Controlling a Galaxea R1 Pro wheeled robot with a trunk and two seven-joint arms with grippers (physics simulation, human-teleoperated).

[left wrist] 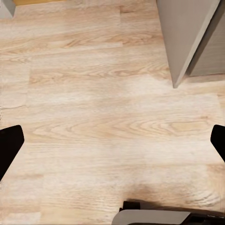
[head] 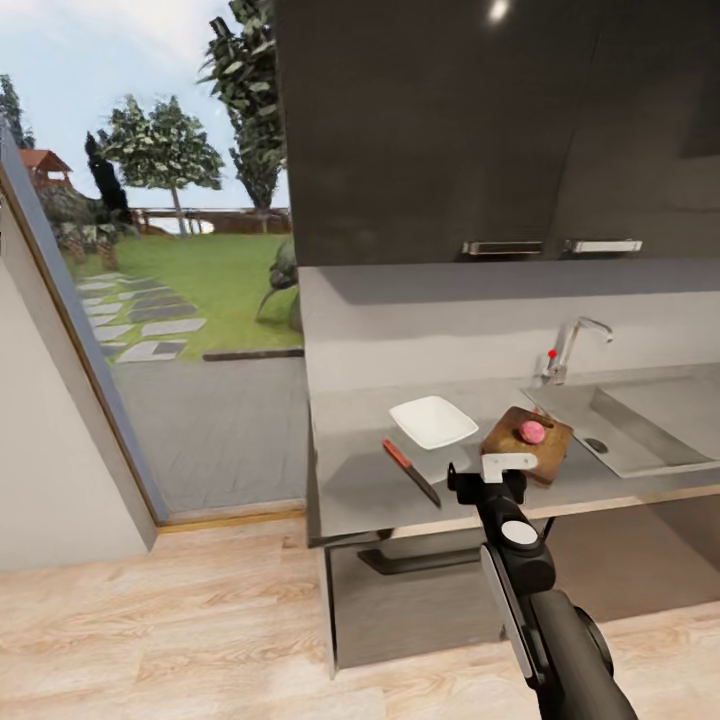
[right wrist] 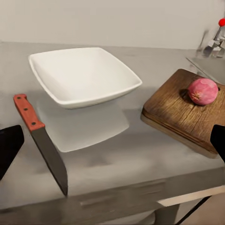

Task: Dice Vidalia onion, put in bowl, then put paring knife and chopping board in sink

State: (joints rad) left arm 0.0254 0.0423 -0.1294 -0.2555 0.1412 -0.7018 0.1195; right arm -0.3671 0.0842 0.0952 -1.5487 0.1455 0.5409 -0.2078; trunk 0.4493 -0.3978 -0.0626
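1. Head view: grey, slightly reflective desk (head: 350, 490) is running across mid-frame, w/ dark glossy cabinets (head: 430, 130) above and a pale backsplash behind.
2. Stainless sink (head: 640, 430), rectangular w/ a round drain, is sitting at mid-right; angular chrome tap (head: 575, 345) w/ a red tip is standing behind it.
3. Chopping board (head: 527, 445), dark brown wood w/ rounded corners and a paler edge, is lying just left of the basin, at an angle to the desk's front edge.
4. Onion (head: 533, 431), round and pinkish-red, is resting on the board, not in the sink.
5. Bowl (head: 432, 421), white, squarish w/ flared sides, is sitting left of the board, apart from it.
6. Paring knife (head: 411, 472) is lying flat on the desk, lower left of the bowl; red handle toward the wall, dark pointed blade toward the front edge.
7. Right pincer (head: 497, 478), on a black arm w/ white parts, is hovering at the desk's front edge, between knife and board. Right wrist view: its dark fingertips (right wrist: 9, 147) are sitting at opposite frame edges, so it's spread wide and holding nothing.
8. Left pincer (left wrist: 112, 147): left wrist view is showing black fingertips (left wrist: 8, 146) far apart over light wood-plank floor (left wrist: 103, 108), wide and holding nothing; a grey cabinet corner (left wrist: 185, 37) is at upper right.
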